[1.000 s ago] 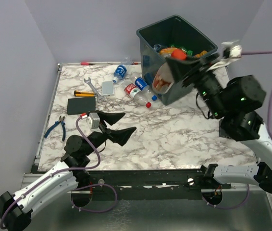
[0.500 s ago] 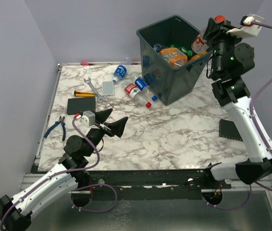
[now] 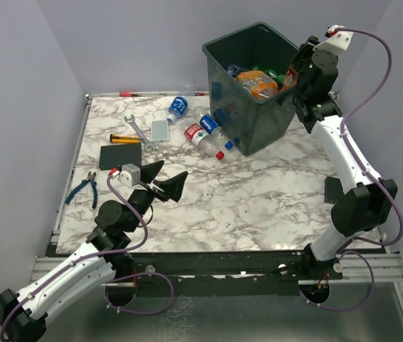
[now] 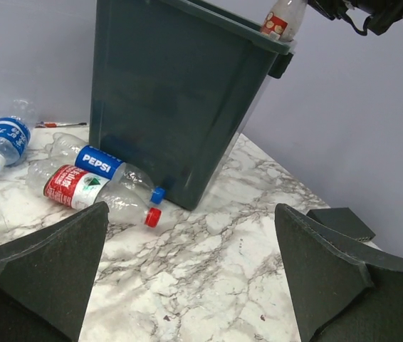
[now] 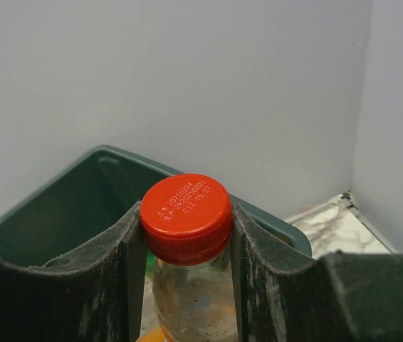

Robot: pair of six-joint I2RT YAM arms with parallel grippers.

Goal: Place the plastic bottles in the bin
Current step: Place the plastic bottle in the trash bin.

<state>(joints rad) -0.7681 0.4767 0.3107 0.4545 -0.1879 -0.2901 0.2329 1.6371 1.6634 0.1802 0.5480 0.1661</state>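
The dark grey-green bin [image 3: 257,128] stands at the back of the table with several bottles [image 3: 255,81] inside. My right gripper [image 3: 299,64] is over the bin's right rim, shut on the red cap [image 5: 186,214] of a clear bottle [image 5: 187,299] that hangs cap-up; this bottle also shows in the left wrist view [image 4: 280,16]. A Pepsi bottle [image 3: 213,127], a red-label bottle [image 3: 201,137] and a blue-label bottle [image 3: 178,107] lie left of the bin. My left gripper [image 3: 163,181] is open and empty, high over the table's front left, well short of them.
A wrench [image 3: 136,130], a yellow-handled tool [image 3: 124,139], pliers [image 3: 82,188], a black slab [image 3: 119,155] and a small grey slab [image 3: 160,129] lie at the left. Another black slab [image 3: 332,189] lies at the right, partly behind my right arm.
My right arm has swung away from the camera and carried the bottle to the bin's right rim. My left gripper has shifted slightly left and its jaws are still wide open.
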